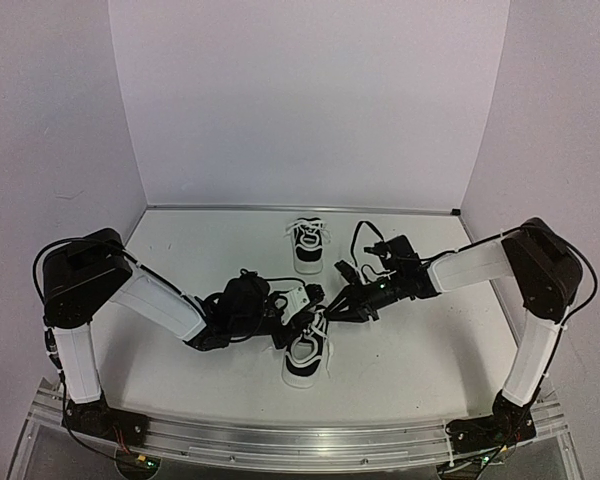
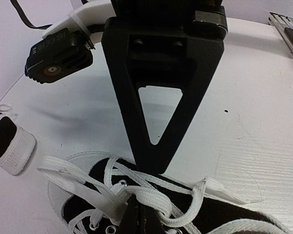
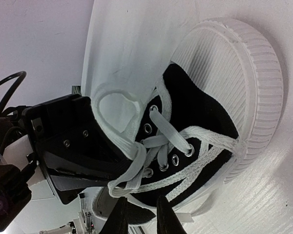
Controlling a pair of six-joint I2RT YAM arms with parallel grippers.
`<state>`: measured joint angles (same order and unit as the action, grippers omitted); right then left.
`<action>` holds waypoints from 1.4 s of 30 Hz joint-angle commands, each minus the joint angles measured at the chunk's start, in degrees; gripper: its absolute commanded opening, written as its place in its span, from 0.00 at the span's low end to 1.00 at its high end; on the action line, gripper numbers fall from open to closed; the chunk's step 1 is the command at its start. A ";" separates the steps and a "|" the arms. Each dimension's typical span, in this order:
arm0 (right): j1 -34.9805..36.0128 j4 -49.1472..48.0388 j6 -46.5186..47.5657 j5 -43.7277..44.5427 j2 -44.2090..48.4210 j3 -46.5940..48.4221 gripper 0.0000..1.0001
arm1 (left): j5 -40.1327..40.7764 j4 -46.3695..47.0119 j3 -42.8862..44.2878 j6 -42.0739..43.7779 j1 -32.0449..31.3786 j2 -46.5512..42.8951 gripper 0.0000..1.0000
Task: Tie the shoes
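We see two shoes on the white table [image 1: 430, 340]. The near shoe [image 1: 307, 355] stands upright at centre with its toe cap toward the back wall. The far shoe [image 1: 307, 247] sits well apart behind it, close to the back wall, heading the opposite way, and its laces splay out at its far end.

The left arm [image 1: 160, 300] reaches in from the left and the right arm [image 1: 470, 265] from the right. Both meet over the near shoe's laces [image 3: 161, 146]. These laces are loose and untied, with strands crossing over the tongue and one loop lying at the shoe's opening.

Left jaws: in the left wrist view the tips are pressed together on a strand at the crossing, so they are clenched on the laces.

Right jaws: the tips sit apart with a gap, just beside the shoe's side near the sole. They are released, with nothing between them that we can make out.
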<state>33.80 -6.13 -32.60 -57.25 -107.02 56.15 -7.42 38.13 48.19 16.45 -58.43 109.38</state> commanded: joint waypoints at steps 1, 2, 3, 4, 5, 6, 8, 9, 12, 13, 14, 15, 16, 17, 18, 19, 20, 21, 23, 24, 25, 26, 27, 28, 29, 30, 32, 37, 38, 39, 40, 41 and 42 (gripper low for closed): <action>0.70 -5.78 -2.69 -2.38 -1.75 -0.56 0.17 | -1.16 2.66 -0.88 -0.34 0.25 -0.11 0.00; 0.83 -6.07 -2.82 -2.44 -1.92 -0.59 0.17 | -1.22 2.70 -0.82 -0.36 0.25 -0.03 0.00; 0.99 -6.34 -2.97 -2.57 -2.06 -0.52 0.17 | -1.32 2.69 -0.76 -0.35 0.25 0.04 0.00; 1.09 -6.69 -3.20 -2.75 -2.18 -0.54 0.17 | -1.37 2.72 -0.73 -0.33 0.25 0.08 0.00; 1.21 -7.09 -3.46 -2.97 -2.24 -0.60 0.17 | -1.40 2.68 -0.74 -0.38 0.25 0.08 0.00; 1.24 -7.46 -3.64 -3.17 -2.32 -0.60 0.18 | -1.46 2.70 -0.80 -0.42 0.25 0.11 0.00; 1.42 -7.85 -3.93 -3.36 -2.38 -0.61 0.18 | -1.55 2.81 -0.87 -0.48 0.25 0.13 0.00; 1.44 -7.97 -4.06 -3.36 -2.48 -0.61 0.19 | -1.55 2.85 -0.84 -0.55 0.25 0.13 0.00; 1.68 -8.57 -4.42 -3.48 -3.05 -0.61 0.19 | -1.55 2.98 -0.80 -0.58 0.24 0.16 0.00; 1.78 -8.72 -4.48 -3.48 -3.16 -0.61 0.19 | -1.54 2.96 -0.72 -0.58 0.25 0.23 0.00; 1.89 -8.86 -4.58 -3.57 -3.23 -0.58 0.18 | -1.46 2.98 -0.64 -0.66 0.25 0.29 0.00; 1.98 -8.96 -4.70 -3.66 -3.30 -0.57 0.18 | -1.44 2.99 -0.59 -0.69 0.25 0.33 0.00; 2.04 -9.05 -4.81 -3.73 -3.35 -0.58 0.18 | -1.45 3.00 -0.54 -0.67 0.25 0.38 0.00; 2.15 -9.12 -4.83 -3.74 -3.42 -0.60 0.18 | -1.46 3.00 -0.46 -0.70 0.25 0.48 0.00; 2.22 -9.22 -4.90 -3.79 -3.53 -0.60 0.18 | -1.46 3.02 -0.43 -0.70 0.25 0.55 0.00; 2.30 -9.38 -5.05 -3.87 -3.60 -0.65 0.18 | -1.43 3.09 -0.42 -0.68 0.25 0.59 0.00; 2.38 -9.52 -5.18 -3.92 -3.66 -0.69 0.18 | -1.43 3.14 -0.41 -0.66 0.25 0.63 0.00; 2.42 -9.76 -5.37 -3.96 -3.75 -0.73 0.18 | -1.55 3.20 -0.40 -0.68 0.25 0.69 0.00; 2.51 -10.70 -5.98 -4.15 -3.85 -0.88 0.19 | -1.79 3.43 -0.41 -0.83 0.25 0.86 0.00; 2.50 -11.35 -6.45 -4.34 -3.93 -0.99 0.19 | -1.92 3.54 -0.45 -0.88 0.25 0.97 0.00; 2.51 -12.24 -7.10 -4.64 -4.04 -1.16 0.20 | -2.02 3.62 -0.42 -0.93 0.25 1.03 0.00; 2.51 -13.23 -7.85 -4.92 -4.18 -1.31 0.20 | -2.09 3.71 -0.39 -1.01 0.25 1.09 0.00; 2.50 -13.82 -8.32 -5.08 -4.35 -1.39 0.20 | -2.09 3.82 -0.46 -1.09 0.25 1.08 0.00; 2.52 -14.27 -8.60 -5.24 -4.51 -1.44 0.20 | -2.17 3.96 -0.47 -1.13 0.22 1.07 0.00; 2.52 -14.74 -8.92 -5.40 -4.67 -1.48 0.20 | -2.24 4.07 -0.47 -1.15 0.22 1.08 0.00; 2.50 -15.29 -9.31 -5.65 -4.87 -1.52 0.19 | -2.28 4.08 -0.43 -1.11 0.24 1.07 0.00; 2.50 -16.40 -9.95 -6.13 -5.19 -1.65 0.17 | -2.41 4.28 -0.44 -0.93 0.25 1.09 0.00; 2.50 -16.95 -10.56 -6.30 -5.34 -1.66 0.04 | -2.64 4.30 -0.44 -0.77 0.26 0.88 0.00; 2.50 -16.91 -10.57 -6.22 -5.36 -1.71 0.01 | -2.70 4.27 -0.51 -0.68 0.25 0.72 0.00; 2.50 -16.91 -10.58 -6.12 -5.33 -1.78 0.00 | -2.72 4.23 -0.61 -0.60 0.23 0.56 0.00; 2.50 -16.90 -10.59 -5.92 -5.29 -1.86 0.00 | -2.62 3.98 -0.65 -0.56 0.23 0.29 0.00; 2.50 -16.90 -10.58 -5.71 -5.22 -1.93 0.00 | -2.47 3.56 -0.65 -0.50 0.25 -0.03 0.00; 2.50 -16.90 -10.58 -5.52 -5.06 -2.02 0.00 | -2.32 2.91 -0.67 -0.37 0.25 -0.34 0.00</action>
<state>35.35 -19.72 -42.74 -61.58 -111.66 54.45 -8.44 39.15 47.51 16.10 -57.80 109.93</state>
